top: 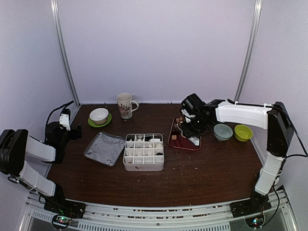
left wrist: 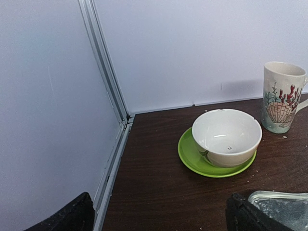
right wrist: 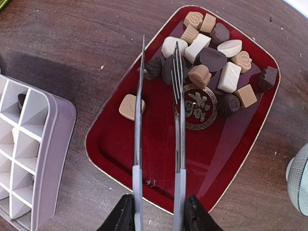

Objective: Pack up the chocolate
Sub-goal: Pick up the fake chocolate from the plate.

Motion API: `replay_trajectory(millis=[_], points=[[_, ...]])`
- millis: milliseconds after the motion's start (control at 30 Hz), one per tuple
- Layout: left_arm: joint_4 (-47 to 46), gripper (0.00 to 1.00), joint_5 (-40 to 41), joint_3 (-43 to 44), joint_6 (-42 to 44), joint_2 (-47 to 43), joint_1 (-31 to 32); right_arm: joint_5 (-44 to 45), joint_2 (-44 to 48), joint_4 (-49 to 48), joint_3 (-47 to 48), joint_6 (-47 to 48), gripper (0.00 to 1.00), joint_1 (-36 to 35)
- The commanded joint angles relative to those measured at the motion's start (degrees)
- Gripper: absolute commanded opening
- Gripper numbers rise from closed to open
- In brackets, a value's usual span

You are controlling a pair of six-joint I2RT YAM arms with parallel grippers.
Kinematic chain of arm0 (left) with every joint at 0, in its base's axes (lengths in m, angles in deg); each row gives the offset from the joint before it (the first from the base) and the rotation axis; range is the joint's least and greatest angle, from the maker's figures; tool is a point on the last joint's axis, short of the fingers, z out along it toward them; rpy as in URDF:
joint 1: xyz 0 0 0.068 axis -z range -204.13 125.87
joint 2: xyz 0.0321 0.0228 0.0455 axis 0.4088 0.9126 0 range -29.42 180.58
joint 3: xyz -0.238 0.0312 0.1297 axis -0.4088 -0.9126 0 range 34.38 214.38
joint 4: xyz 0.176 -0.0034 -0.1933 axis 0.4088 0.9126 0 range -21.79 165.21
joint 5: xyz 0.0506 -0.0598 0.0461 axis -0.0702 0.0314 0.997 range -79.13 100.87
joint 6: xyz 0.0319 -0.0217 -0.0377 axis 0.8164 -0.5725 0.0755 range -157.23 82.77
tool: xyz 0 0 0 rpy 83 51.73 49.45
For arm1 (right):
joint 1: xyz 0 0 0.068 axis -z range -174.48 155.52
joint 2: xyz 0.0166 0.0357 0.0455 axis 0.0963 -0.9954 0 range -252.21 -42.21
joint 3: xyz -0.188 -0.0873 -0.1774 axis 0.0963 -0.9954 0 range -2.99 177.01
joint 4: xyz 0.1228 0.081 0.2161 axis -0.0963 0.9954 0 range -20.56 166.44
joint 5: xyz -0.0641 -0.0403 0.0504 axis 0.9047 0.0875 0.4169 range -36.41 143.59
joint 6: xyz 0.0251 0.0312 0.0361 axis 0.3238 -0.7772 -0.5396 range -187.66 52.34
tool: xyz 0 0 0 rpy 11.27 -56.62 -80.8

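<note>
The chocolate (right wrist: 207, 53) is a heap of dark brown, tan and white pieces at the far end of a red tray (right wrist: 144, 159). One tan piece (right wrist: 129, 107) lies apart. My right gripper (right wrist: 156, 211) is shut on the tongs (right wrist: 138, 125), whose tips stand apart on either side of a dark brown piece (right wrist: 155, 67). From above, this gripper (top: 192, 121) hangs over the red tray (top: 179, 143). The divided box (top: 143, 151) holds several pale pieces; its corner also shows in the right wrist view (right wrist: 29, 144). My left gripper (left wrist: 159, 219) is open and empty at the far left (top: 65, 126).
A white bowl on a green saucer (top: 99, 116) and a shell-patterned mug (top: 125, 105) stand at the back left. A silvery lid (top: 104, 147) lies left of the box. A grey bowl (top: 223, 131) and a green bowl (top: 243, 132) sit right of the red tray.
</note>
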State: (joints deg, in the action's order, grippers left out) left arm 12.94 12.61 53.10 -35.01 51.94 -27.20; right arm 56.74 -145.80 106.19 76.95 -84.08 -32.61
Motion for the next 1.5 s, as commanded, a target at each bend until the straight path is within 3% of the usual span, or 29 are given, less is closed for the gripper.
replay_trajectory(millis=[0, 400, 833, 1467], points=[[-1.6, 0.98, 0.4, 0.8, -0.5, 0.3, -0.4, -1.6, -0.5, -0.2, 1.5, -2.5, 0.36, 0.4], [-1.6, 0.98, 0.4, 0.8, -0.5, 0.2, -0.4, -3.7, -1.9, 0.7, 2.8, -3.5, 0.36, 0.4], [-1.6, 0.98, 0.4, 0.8, -0.5, 0.3, -0.4, 0.8, -2.8, 3.3, 2.8, -6.3, 0.32, 1.2], [-1.6, 0.98, 0.4, 0.8, -0.5, 0.3, -0.4, -8.7, -3.9, 0.8, 2.9, -7.1, 0.31, 1.2]])
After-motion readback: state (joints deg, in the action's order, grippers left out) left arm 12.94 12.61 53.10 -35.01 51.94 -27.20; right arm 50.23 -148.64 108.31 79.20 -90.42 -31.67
